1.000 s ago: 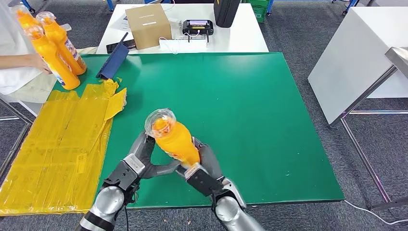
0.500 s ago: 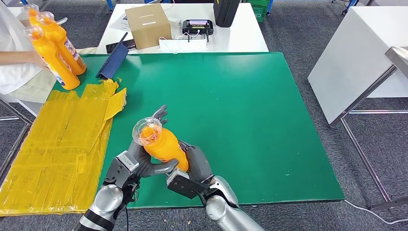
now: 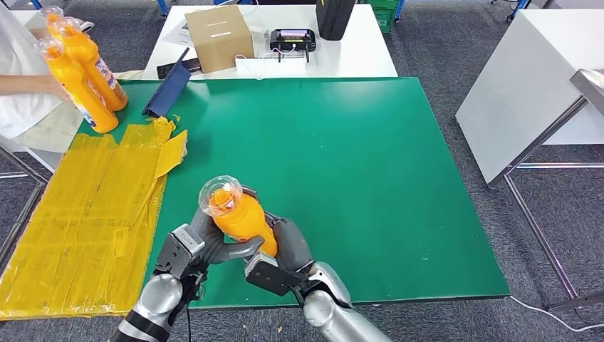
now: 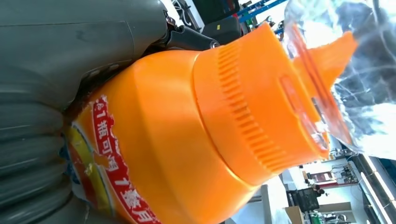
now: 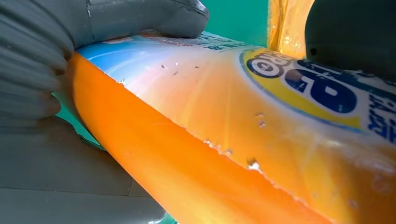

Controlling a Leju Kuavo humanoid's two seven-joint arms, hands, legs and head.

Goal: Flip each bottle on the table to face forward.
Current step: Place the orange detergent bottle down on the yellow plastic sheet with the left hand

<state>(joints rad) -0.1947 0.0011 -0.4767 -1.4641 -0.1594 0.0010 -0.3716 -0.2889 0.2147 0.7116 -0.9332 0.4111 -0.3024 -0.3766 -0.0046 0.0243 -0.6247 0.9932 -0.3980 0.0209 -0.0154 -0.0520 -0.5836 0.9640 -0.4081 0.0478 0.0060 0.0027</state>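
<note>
I hold an orange plastic bottle with a clear wrapped cap (image 3: 238,214) in both of my hands, lifted over the near edge of the green table mat (image 3: 370,157). My left hand (image 3: 206,242) wraps its side nearest the yellow sheet, the thumb curling under the body, and my right hand (image 3: 281,249) grips the other side, fingers closed against the label. The bottle tilts with its cap end up and away from my body. In my left wrist view the ribbed orange cap (image 4: 261,102) and a red band of printed characters show. In my right wrist view the blue and yellow label (image 5: 299,88) faces the camera. Left of the mat lies the crumpled yellow plastic sheet (image 3: 85,221). At the mat's far left corner a person's hand (image 3: 53,87) rests at three more orange bottles (image 3: 82,68) standing together. Beside them on the mat lies a dark blue flat case (image 3: 167,92). Beyond the mat's far edge a white table (image 3: 356,50) carries a brown cardboard box (image 3: 219,35).
</note>
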